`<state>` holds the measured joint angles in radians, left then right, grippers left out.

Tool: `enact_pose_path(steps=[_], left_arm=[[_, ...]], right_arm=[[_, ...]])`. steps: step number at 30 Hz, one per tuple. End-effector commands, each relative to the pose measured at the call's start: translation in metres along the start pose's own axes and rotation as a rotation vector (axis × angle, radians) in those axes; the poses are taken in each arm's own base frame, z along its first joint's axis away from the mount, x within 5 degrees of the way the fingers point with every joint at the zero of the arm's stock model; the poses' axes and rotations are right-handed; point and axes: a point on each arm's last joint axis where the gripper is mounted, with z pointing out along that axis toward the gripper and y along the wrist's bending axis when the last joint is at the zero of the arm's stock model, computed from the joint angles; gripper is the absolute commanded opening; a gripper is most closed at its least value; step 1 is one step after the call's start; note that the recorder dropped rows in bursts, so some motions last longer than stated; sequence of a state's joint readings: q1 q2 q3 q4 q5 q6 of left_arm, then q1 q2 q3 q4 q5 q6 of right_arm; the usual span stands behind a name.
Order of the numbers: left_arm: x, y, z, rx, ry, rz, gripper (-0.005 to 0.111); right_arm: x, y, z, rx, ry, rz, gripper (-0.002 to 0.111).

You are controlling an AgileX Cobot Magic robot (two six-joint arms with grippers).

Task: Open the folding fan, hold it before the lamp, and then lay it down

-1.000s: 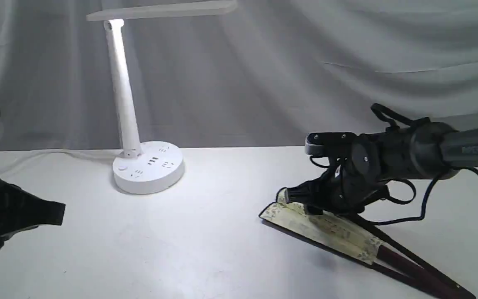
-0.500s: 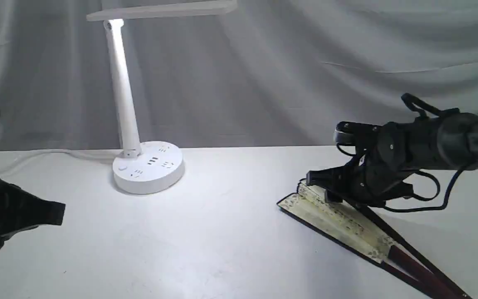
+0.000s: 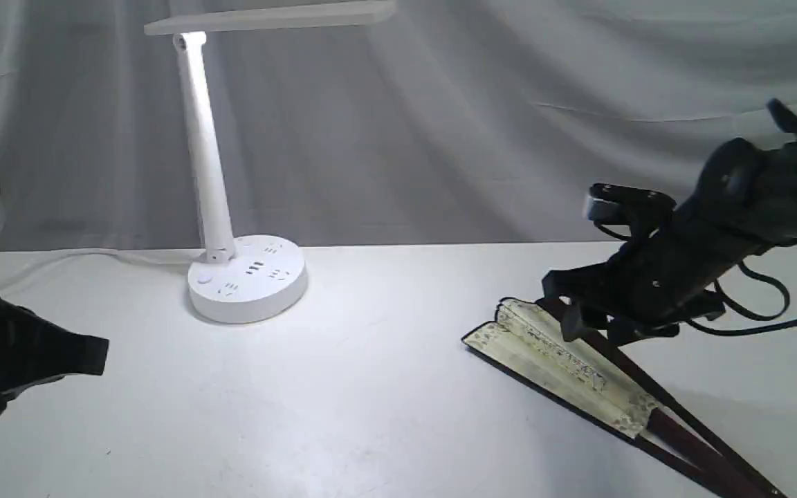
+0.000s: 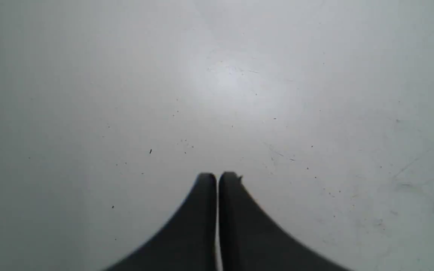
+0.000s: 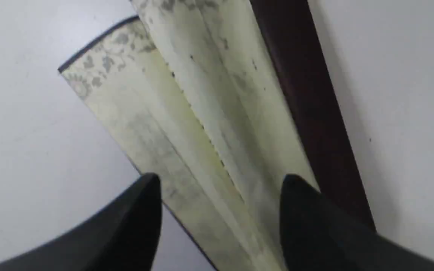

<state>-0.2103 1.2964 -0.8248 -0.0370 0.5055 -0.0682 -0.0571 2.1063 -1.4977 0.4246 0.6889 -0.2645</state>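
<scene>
The right gripper (image 5: 220, 188) hangs over the fan (image 3: 557, 360) at the right of the exterior view. Its two fingers are spread wide and pinch nothing. In the right wrist view the cream pleats fill the gap between the fingers, and one finger sits close to the dark outer rib (image 5: 307, 113). Whether either finger touches the paper cannot be told. The gripper is rising off the fan and moving away to the right, leaving it where it lies.

The fan lies on the counter (image 3: 371, 415) at the lower right. It is only partly open: a narrow wedge of leaf shows, and the ribs run down to the bottom right corner, where the pivot is cut off by the frame. The opening step looks barely begun, and the fan has not yet been lifted.

The left gripper (image 4: 217, 178) waits raised at the far left edge of the exterior view, well apart from the fan. Its fingers are pressed together over bare counter and hold nothing, probably parked to keep the middle free.

The lamp (image 3: 206, 173) stands at the upper left, lit, its base on the counter and its flat head reaching toward the centre. The space under that head is open, which suits holding the fan there once it is spread.
</scene>
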Motion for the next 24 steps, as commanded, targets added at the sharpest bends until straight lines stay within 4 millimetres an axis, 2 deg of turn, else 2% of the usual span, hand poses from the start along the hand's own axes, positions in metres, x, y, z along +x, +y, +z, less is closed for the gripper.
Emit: enact_pose_path(steps=[1,15,24], left_arm=[[-0.002,-0.002,-0.001,0.008,-0.011,-0.004,0.000],[-0.002,-0.002,-0.001,0.008,-0.011,-0.004,0.000],[-0.002,-0.002,-0.001,0.008,-0.011,-0.004,0.000]], right_arm=[[0.000,-0.018,-0.013,-0.104,0.029,0.021,0.048],[0.010,-0.074,-0.034,-0.168,0.087,0.093,0.043],[0.019,-0.077,-0.030,-0.190,0.113,0.055,0.043]])
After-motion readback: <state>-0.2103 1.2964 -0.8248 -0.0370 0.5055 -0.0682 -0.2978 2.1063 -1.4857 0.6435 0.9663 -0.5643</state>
